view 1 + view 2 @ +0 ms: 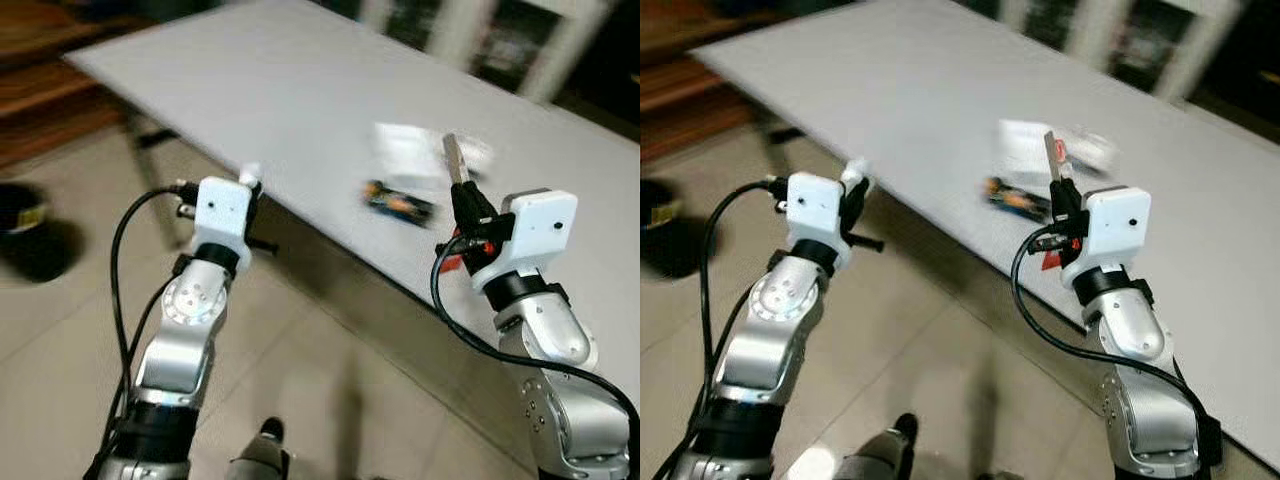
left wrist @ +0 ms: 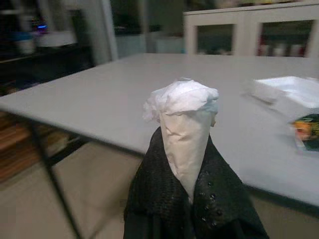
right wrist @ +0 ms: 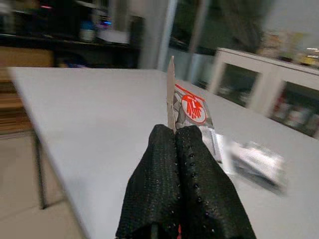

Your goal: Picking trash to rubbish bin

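The white tissue (image 2: 183, 124) is being squeezed into a cone, crumpled and puffy at its top. It is standing up out of the left pincer (image 2: 192, 184), with its long way running along the two black fingers (image 2: 219, 199) and its puffy end pointing away from them. The left pincer is closing tight on the tissue. It is holding it just beside the near edge of the desk (image 1: 300, 90), out over the floor (image 1: 300, 370).

The snack wrapper (image 3: 192, 112) is thin and flat, silvery with a red round mark on it. It is sticking up out of the right pincer (image 3: 177, 149), with its long way going up and away from the fingers. A thin pale edge of it is pointing straight up. The right pincer is pinching shut on the wrapper. It is holding it above the desk, near the near edge.

The desk is big, flat and grey. On the desk, just to the left of the right pincer, a small dark packet (image 1: 398, 202) with orange and blue on it is lying flat. Right behind that packet a blurry white thing (image 1: 415, 150) is lying on the desk too.

On the floor, well apart from the desk and off to the left side, a dark round bin (image 1: 28, 225) is standing. The floor is made of pale tiles.
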{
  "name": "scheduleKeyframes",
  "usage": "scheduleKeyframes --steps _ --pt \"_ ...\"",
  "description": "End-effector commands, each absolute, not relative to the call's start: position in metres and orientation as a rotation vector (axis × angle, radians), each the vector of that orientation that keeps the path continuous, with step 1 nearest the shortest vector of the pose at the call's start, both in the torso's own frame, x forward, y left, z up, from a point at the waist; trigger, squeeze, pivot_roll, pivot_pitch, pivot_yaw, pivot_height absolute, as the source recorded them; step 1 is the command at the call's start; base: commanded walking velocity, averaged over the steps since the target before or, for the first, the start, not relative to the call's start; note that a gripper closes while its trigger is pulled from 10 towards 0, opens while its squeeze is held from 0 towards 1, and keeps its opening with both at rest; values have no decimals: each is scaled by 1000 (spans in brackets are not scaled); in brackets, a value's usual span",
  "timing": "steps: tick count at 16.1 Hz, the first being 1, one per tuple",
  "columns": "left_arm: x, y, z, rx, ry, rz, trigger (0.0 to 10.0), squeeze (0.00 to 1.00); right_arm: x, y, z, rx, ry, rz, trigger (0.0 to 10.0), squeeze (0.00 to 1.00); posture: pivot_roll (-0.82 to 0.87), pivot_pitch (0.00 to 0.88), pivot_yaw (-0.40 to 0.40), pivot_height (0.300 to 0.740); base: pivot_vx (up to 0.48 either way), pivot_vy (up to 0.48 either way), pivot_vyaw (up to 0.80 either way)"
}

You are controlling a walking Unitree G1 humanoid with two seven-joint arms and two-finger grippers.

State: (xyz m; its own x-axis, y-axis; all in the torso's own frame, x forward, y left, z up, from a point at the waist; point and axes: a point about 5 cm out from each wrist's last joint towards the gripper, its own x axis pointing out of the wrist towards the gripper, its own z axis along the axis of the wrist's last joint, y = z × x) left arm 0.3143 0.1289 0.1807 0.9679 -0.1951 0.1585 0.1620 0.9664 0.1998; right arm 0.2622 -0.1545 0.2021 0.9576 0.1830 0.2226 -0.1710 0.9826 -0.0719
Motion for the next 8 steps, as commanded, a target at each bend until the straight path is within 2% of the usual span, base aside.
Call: scheduleKeyframes --steps 1,8 --pt "313 123 181 182 -174 -205 10000 0 261 -157 205 -58 -245 175 10000 0 266 129 -133 740 0 0 800" --pt "315 121 180 172 -157 -209 10000 0 262 -157 206 -64 -252 174 10000 0 266 127 -130 740 0 0 800"
